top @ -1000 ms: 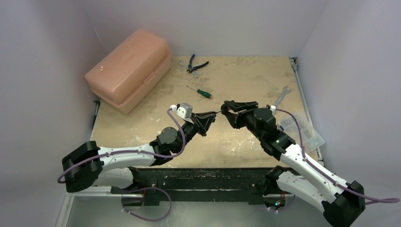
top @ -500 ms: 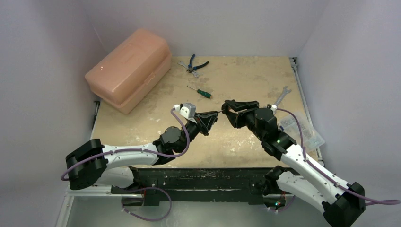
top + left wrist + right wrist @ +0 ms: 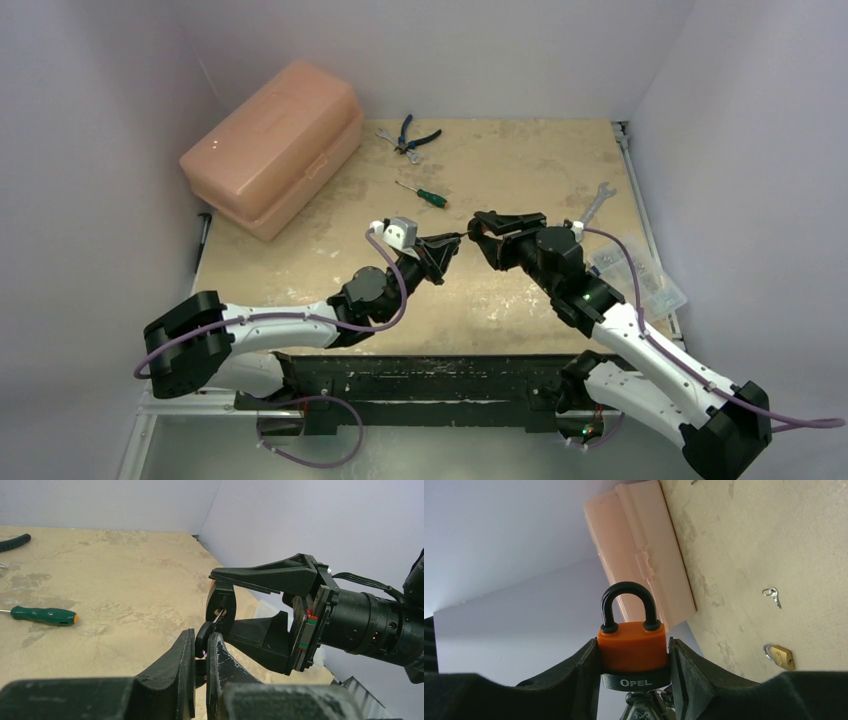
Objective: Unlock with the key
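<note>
Nearest us, our left pincer (image 3: 200, 644) is pinched shut on the black-headed key (image 3: 204, 630), whose blade tip meets the underside of the orange padlock (image 3: 631, 641) clamped in our right pincer (image 3: 633, 652), both above the tabletop (image 3: 520, 160); beyond lie a green screwdriver (image 3: 422, 193), then pliers (image 3: 410, 135), and a pink box (image 3: 272, 145) far left

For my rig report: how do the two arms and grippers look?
The left arm and right arm have white links and black joints; a purple cable loops along each. The left gripper and right gripper are black, each with two tapering fingers.
</note>
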